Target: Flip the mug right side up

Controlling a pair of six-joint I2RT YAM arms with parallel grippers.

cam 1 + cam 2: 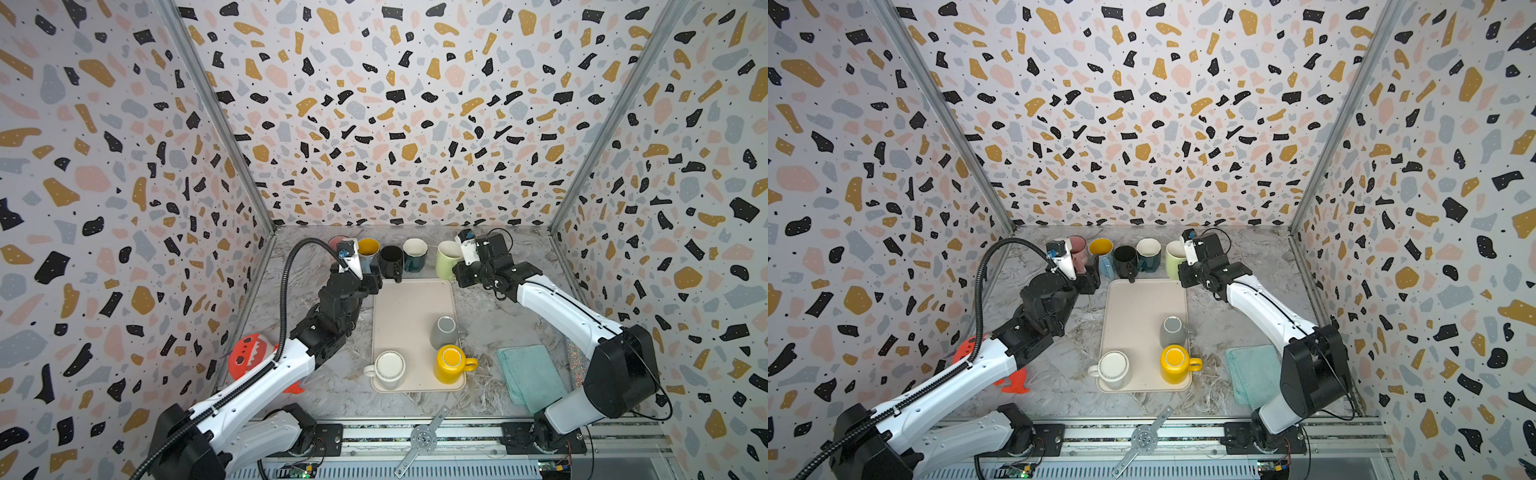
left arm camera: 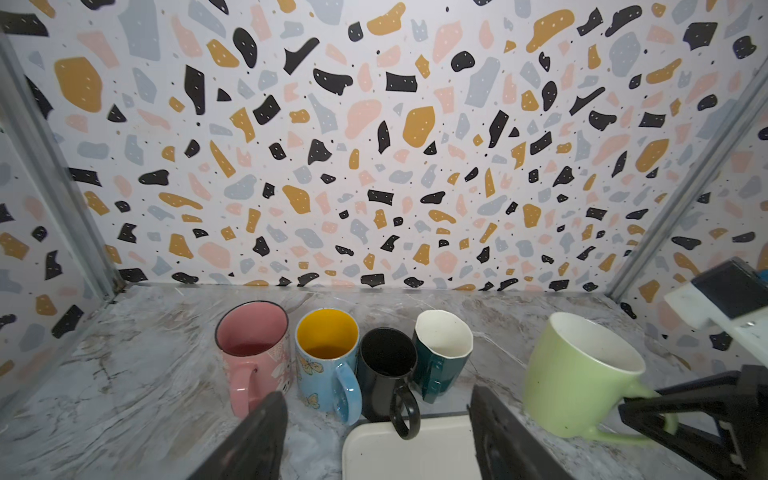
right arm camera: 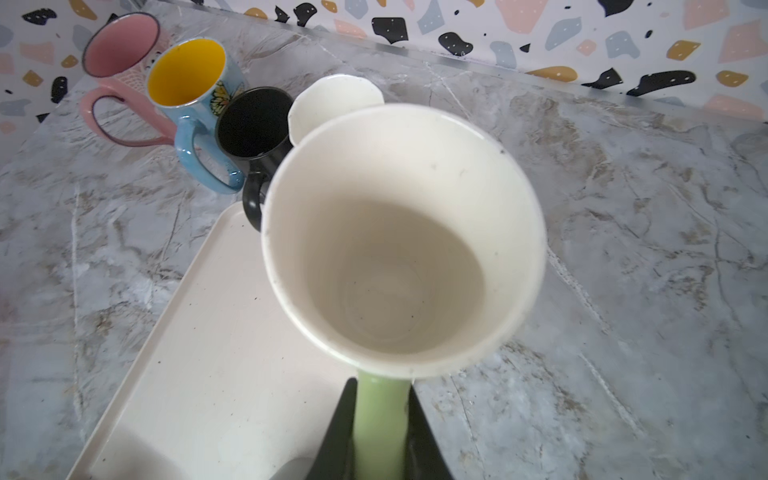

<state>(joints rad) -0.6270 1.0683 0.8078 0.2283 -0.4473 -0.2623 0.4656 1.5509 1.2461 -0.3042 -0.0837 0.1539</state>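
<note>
A light green mug (image 1: 448,254) (image 1: 1174,255) hangs tilted with its mouth up at the right end of the back row. My right gripper (image 3: 380,399) (image 1: 460,271) is shut on its green handle (image 3: 379,415). The white inside of the mug (image 3: 399,257) faces the right wrist camera. Whether its base touches the table I cannot tell. My left gripper (image 2: 376,399) (image 1: 371,274) stands open and empty, just in front of the black mug (image 2: 386,370) and the blue mug (image 2: 326,357). The left wrist view also shows the green mug (image 2: 577,374) off to one side.
Pink (image 2: 253,345), blue, black and dark teal (image 2: 442,349) mugs stand upright along the back wall. On the cream tray (image 1: 411,303) sit grey (image 1: 445,332), yellow (image 1: 451,365) and white (image 1: 389,368) mugs, all upside down. A teal cloth (image 1: 528,374) lies right; a red toy (image 1: 245,357) lies left.
</note>
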